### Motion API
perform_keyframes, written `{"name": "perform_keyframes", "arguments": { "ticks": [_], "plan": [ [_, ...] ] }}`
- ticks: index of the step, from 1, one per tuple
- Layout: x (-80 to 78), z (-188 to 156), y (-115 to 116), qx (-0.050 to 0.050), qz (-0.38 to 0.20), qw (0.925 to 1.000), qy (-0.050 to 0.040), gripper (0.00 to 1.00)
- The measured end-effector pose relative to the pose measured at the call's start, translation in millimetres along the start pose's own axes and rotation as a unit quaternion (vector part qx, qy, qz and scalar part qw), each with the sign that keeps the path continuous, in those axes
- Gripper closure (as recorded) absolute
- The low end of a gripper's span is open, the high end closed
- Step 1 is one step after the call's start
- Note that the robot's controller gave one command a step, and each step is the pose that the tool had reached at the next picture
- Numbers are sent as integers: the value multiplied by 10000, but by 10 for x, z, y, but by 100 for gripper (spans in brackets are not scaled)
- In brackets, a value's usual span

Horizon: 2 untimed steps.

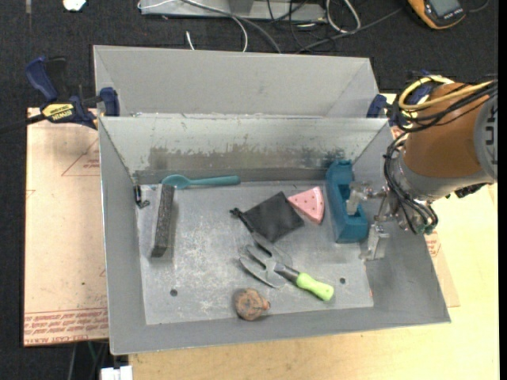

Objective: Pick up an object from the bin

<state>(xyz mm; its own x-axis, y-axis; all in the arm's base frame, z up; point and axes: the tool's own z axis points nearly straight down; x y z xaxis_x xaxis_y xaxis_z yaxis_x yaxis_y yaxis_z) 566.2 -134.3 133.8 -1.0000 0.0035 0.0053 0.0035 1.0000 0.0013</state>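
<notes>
My gripper (372, 240) hangs at the right side of the bin, just right of an upright blue plastic block (344, 204) that stands near the right wall. It is close beside the block, and I cannot tell whether it touches it. A pink wedge with dots (309, 205) lies left of the blue block. Beside the wedge sits a black crumpled pouch (272, 216). Below them lies a small grey hand fork with a green handle (287, 270).
A teal spoon (198, 181) lies along the back wall and a dark grey bar (164, 220) lies along the left side. A brown lump (252, 304) sits near the front edge. The arm with its orange cover and cables reaches in over the right rim.
</notes>
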Motion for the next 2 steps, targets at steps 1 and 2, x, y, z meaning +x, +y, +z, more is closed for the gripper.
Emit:
{"name": "perform_keyframes", "arguments": {
  "ticks": [1,2],
  "plan": [
    [-16,-47,6,5,-15,10000,-34,0],
    [-430,194,27,6,-307,9995,-47,0]
  ]
}}
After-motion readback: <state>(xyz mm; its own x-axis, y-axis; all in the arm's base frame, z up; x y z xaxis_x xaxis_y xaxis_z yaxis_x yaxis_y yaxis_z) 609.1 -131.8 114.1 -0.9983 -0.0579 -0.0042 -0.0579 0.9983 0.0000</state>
